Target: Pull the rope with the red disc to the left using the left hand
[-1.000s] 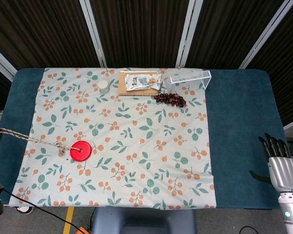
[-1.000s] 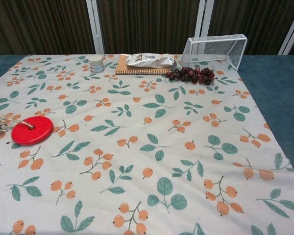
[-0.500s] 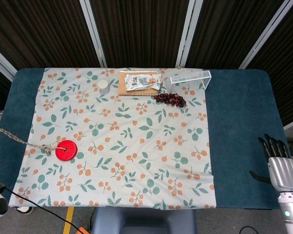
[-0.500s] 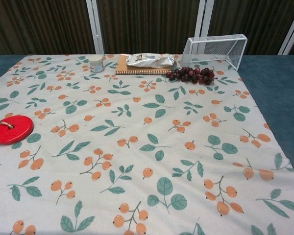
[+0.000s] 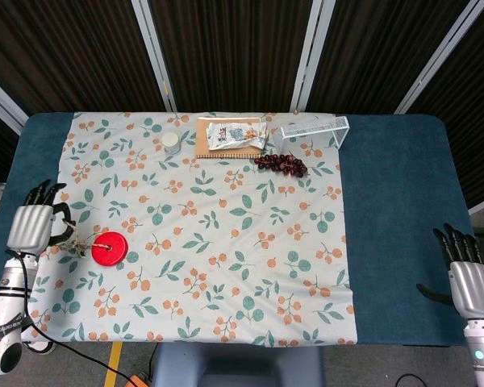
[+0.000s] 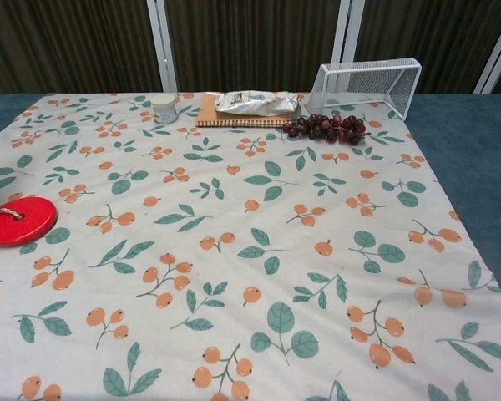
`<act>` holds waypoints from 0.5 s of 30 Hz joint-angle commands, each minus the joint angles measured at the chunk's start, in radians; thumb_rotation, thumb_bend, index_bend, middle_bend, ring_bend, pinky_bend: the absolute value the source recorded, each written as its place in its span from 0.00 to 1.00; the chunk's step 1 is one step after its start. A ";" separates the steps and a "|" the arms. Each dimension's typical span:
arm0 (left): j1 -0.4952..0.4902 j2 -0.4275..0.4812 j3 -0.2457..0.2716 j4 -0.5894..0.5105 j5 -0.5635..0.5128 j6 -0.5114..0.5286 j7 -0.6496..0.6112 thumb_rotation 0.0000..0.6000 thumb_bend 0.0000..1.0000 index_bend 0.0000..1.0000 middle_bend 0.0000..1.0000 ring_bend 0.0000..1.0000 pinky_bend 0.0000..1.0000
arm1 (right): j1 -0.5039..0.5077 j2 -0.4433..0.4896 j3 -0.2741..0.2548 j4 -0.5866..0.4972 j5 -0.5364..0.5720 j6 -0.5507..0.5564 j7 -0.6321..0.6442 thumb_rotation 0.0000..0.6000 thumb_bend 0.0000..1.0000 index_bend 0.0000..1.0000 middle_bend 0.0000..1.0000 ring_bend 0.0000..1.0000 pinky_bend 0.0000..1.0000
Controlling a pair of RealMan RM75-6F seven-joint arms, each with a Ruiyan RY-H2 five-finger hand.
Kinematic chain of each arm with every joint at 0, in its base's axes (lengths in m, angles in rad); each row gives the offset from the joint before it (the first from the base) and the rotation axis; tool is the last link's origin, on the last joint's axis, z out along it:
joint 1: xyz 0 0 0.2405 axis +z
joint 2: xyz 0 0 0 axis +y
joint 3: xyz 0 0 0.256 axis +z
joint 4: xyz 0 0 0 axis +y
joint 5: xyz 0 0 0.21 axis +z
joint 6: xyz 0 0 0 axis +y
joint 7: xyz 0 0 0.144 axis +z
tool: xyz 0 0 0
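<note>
Dark pleated curtains behind; blue felt tabletop (image 5: 395, 185) under a floral cloth (image 5: 226, 242). Red disc (image 5: 109, 247), flat and glossy, lies near the cloth's left edge, no further left than half a second ago. Braided rope (image 5: 74, 242), taut then, now sags in a short slack bunch beside my left hand (image 5: 34, 226); fingers extended, apparently released. Pull looks done. Right hand (image 5: 470, 278) idles by the right edge, spread, holding nothing.

left hand (image 5: 34, 227) beside red disc (image 5: 109, 248); rope (image 5: 74, 241) between; right hand (image 5: 470, 282) apart
</note>
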 commanded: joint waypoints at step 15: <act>0.073 0.145 0.047 -0.139 -0.032 -0.056 -0.048 1.00 0.43 0.00 0.00 0.00 0.07 | -0.005 0.001 -0.005 -0.009 -0.023 0.021 0.010 1.00 0.07 0.00 0.00 0.00 0.00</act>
